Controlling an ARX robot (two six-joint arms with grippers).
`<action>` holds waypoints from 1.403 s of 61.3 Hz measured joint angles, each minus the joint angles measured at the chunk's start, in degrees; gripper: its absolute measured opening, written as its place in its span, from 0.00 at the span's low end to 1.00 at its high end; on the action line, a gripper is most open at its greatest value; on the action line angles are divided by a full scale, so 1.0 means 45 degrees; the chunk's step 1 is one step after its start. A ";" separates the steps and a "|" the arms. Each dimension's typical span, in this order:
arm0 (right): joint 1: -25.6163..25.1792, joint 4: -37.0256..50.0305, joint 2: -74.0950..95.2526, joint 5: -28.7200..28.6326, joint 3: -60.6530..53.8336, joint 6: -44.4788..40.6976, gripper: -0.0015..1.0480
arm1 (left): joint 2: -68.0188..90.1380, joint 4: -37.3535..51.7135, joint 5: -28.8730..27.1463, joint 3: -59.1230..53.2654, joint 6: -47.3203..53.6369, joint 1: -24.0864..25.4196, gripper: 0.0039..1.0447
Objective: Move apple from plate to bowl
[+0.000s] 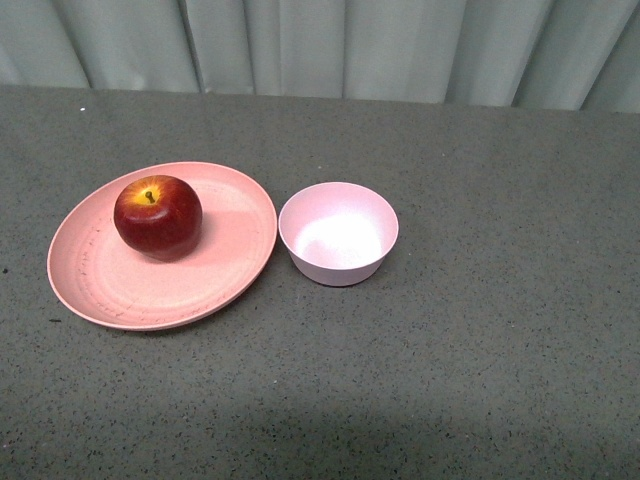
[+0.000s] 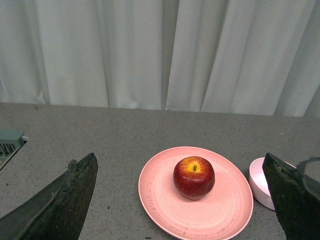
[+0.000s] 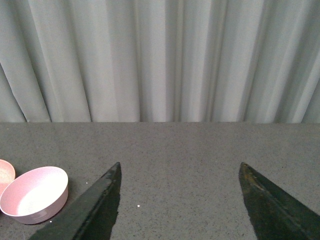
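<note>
The dark-red apple [image 1: 158, 216] with a yellow patch round its stem sits on the back left part of the salmon-pink plate [image 1: 215, 285]. The small pale-pink bowl [image 1: 338, 233] stands empty just right of the plate. Neither arm shows in the front view. In the left wrist view my left gripper [image 2: 180, 159] is open, its dark fingers wide apart, with the apple [image 2: 194, 177] on the plate [image 2: 165, 205] ahead between them and the bowl [image 2: 260, 182] partly behind one finger. My right gripper [image 3: 180, 167] is open over bare table, the bowl [image 3: 34, 194] off to one side.
The grey speckled table [image 1: 480, 380] reaches back to a pale curtain [image 1: 330, 45]. A grey-green object [image 2: 9, 142] sits at the table edge in the left wrist view.
</note>
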 joint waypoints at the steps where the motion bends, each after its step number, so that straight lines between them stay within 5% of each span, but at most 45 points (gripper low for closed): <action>1: -0.0005 0.0000 0.0000 0.0000 0.0000 0.0000 0.74 | 0.0000 0.0000 0.0000 0.0000 0.0000 0.0000 0.94; 9: 0.0000 0.0000 0.0000 0.0000 0.0000 0.0010 0.93 | 0.0000 0.0000 0.0000 0.0000 0.0000 0.0000 0.94; 42: 0.0000 0.0000 0.0000 0.0000 0.0000 0.0005 0.91 | 0.0000 0.0000 0.0000 0.0000 0.0000 0.0000 0.94; 45: 0.0000 0.0000 0.0000 0.0000 0.0000 0.0005 0.91 | 0.0233 -0.0510 0.0967 0.0146 -0.0146 0.0243 0.94; 50: -0.0005 0.0000 -0.0010 0.0000 0.0000 0.0005 0.91 | 0.2390 -0.0189 0.2676 0.0374 -0.0583 0.0170 0.94; 70: -0.0005 0.0000 -0.0010 -0.0005 0.0000 0.0005 0.91 | 1.1798 0.7150 0.1773 0.2608 -0.1384 -0.1957 0.94; 86: -0.0005 0.0000 -0.0010 -0.0005 0.0000 0.0005 0.91 | 1.8316 0.7611 0.1491 0.5663 -0.1661 -0.3521 0.94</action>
